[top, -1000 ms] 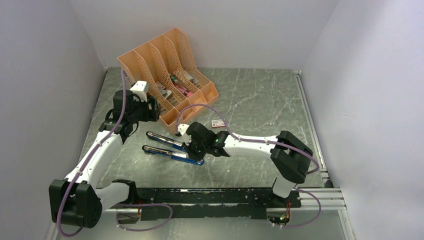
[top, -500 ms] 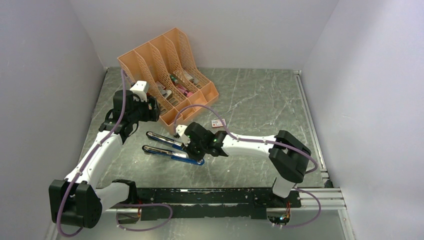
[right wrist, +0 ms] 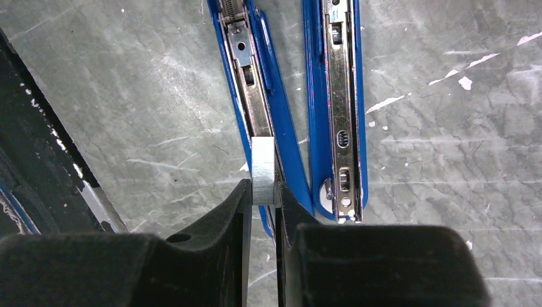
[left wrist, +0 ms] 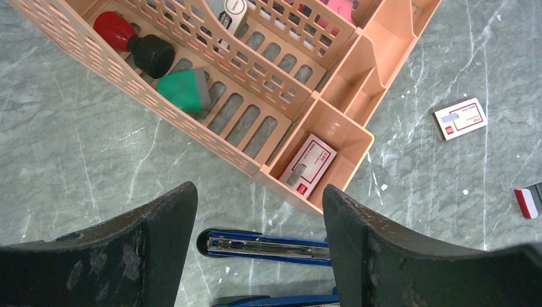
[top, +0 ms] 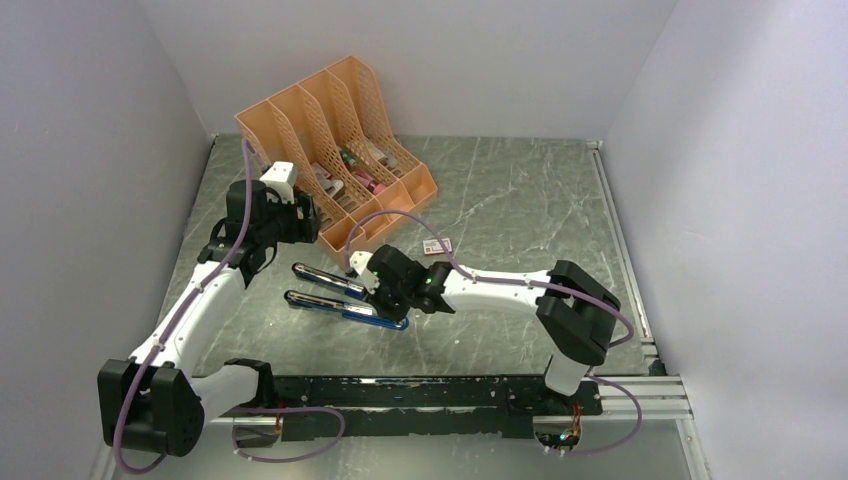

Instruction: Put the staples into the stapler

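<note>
Top external view: the grey-green marbled tabletop is carrying a peach slotted plastic desk organiser at back left. The left gripper is hovering just in front of the organiser, fingers spread wide, holding nothing. The right gripper is reaching low over two blue-and-chrome staplers, which are lying hinged fully open and side by side.

Right wrist view: the right gripper is pinching the small silvery-grey ribbed block of staples by its near end. The block is sitting over the chrome channel of the left stapler, towards the front end. Contact with the rail: cannot tell.

Judgement: seating is the step in hand. The channel is running slightly slanted to the fingers, so the block's long axis needs aligning first. Then it should go down level and be released only once it is between the channel walls.

A small white-and-red box is lying apart, right of the organiser.
</note>
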Tool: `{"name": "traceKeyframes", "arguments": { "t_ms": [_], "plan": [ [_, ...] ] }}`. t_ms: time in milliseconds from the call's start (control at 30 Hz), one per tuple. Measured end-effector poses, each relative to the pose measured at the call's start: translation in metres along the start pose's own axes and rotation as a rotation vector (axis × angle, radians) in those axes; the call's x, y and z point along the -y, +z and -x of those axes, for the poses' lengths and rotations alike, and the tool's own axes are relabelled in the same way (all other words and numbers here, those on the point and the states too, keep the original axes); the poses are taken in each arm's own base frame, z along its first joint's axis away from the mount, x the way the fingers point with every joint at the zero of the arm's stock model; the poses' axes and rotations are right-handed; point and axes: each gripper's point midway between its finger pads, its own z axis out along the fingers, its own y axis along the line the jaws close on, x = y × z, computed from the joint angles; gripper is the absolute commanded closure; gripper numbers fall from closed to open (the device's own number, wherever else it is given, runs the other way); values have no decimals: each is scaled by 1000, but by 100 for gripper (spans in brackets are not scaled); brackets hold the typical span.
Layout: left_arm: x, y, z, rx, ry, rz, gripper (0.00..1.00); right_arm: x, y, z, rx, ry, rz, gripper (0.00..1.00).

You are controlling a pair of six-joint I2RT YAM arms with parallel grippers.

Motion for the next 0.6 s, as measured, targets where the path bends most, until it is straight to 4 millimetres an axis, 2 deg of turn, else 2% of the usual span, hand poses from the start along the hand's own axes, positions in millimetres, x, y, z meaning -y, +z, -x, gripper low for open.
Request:
{"name": "traceKeyframes", "arguments": {
  "t_ms": [600],
  "plan": [
    [0,0,0,0,0,0,24,1,4,-1,-14,-54,8,100]
  ]
}}
